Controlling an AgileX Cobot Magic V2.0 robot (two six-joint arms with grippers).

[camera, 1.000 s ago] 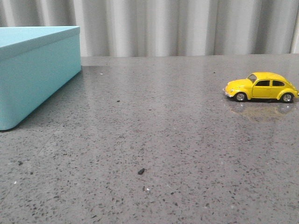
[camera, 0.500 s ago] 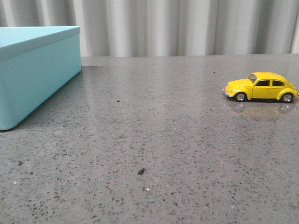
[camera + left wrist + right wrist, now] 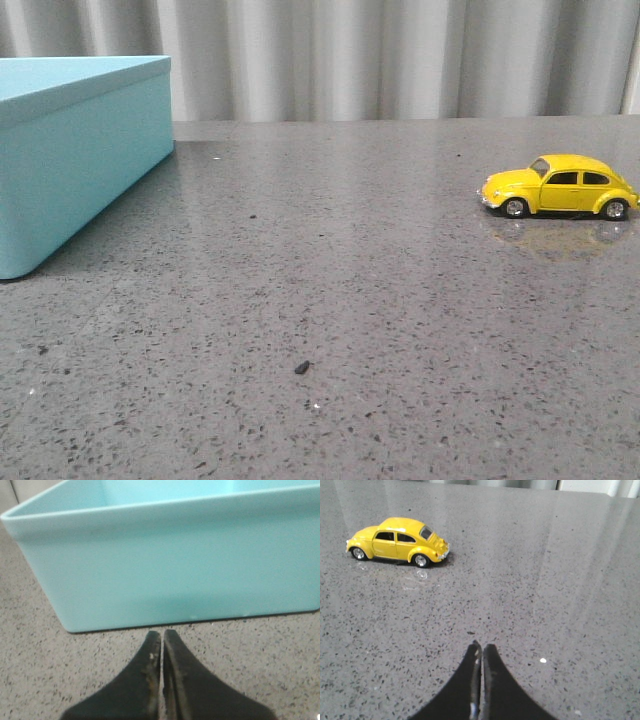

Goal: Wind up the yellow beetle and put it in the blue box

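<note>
The yellow beetle (image 3: 560,186) stands on its wheels at the right of the grey table, side-on, nose to the left. It also shows in the right wrist view (image 3: 398,541), well apart from my right gripper (image 3: 482,647), which is shut and empty over bare table. The blue box (image 3: 70,150) stands at the far left, open at the top. In the left wrist view its wall (image 3: 175,575) is just ahead of my left gripper (image 3: 162,634), which is shut and empty. Neither gripper shows in the front view.
The table (image 3: 330,290) is grey speckled stone. A small dark crumb (image 3: 301,367) lies near the front middle. A pleated grey curtain (image 3: 400,55) hangs behind the table's far edge.
</note>
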